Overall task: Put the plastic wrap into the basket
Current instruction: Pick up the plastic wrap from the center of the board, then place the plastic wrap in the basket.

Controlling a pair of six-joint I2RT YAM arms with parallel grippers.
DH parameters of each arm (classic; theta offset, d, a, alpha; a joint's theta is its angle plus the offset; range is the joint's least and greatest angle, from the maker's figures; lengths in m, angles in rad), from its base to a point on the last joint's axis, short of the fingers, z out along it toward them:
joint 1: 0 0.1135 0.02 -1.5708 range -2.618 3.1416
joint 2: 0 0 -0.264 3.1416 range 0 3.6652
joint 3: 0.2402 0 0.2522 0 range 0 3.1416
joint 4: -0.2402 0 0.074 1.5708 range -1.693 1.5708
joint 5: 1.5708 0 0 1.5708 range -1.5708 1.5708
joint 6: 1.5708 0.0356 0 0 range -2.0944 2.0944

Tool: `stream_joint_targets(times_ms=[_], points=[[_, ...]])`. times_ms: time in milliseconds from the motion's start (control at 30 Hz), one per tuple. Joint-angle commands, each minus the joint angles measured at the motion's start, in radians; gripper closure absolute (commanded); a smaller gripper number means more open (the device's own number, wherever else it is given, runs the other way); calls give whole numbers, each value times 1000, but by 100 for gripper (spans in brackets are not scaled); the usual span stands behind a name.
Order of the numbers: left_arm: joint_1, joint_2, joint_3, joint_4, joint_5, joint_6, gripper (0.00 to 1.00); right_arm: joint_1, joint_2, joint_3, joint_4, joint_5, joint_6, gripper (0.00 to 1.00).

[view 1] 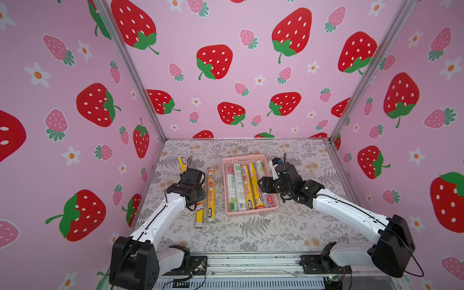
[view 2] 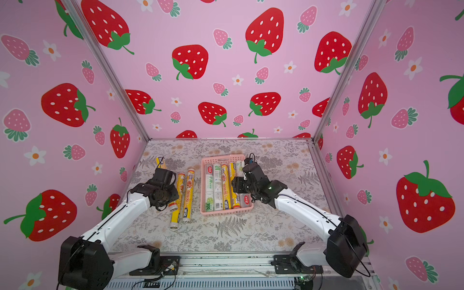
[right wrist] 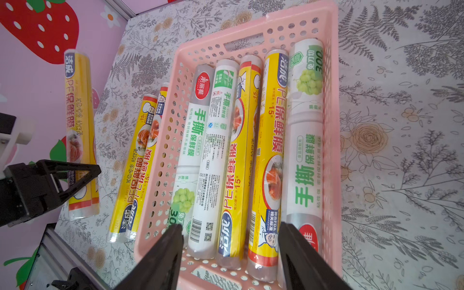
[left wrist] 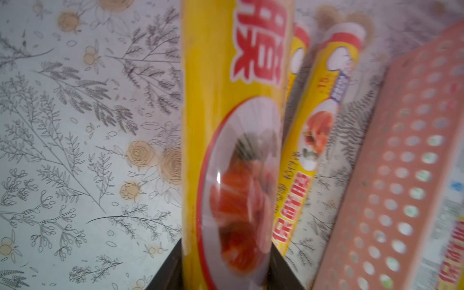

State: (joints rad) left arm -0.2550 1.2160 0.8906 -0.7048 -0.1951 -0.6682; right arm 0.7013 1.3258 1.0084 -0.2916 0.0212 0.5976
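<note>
Left gripper [right wrist: 82, 179] clamped on slim yellow plastic-wrap roll [view 1: 182, 162], left of centre in a top view | right gripper [right wrist: 229, 226] part-open, empty, over pale-pink perforated plastic basket [view 1: 251, 213], frame centre, containing five rolls [right wrist: 233, 155] | advise: carry level, align lengthwise, clear rim, lay on top.

White link shells [view 1: 351, 214], black joint housings [view 1: 391, 248], thin black cables [view 1: 152, 221], black triangular jaws

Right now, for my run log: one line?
left hand: shut on yellow roll | right hand: open, above basket | basket: five rolls
</note>
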Motion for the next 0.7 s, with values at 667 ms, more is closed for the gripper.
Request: stream_joint_targets(times_ms=[667], points=[[-664,526,502,145,-51,-222,57,-134,-148,-35,-154,90,-90,35]])
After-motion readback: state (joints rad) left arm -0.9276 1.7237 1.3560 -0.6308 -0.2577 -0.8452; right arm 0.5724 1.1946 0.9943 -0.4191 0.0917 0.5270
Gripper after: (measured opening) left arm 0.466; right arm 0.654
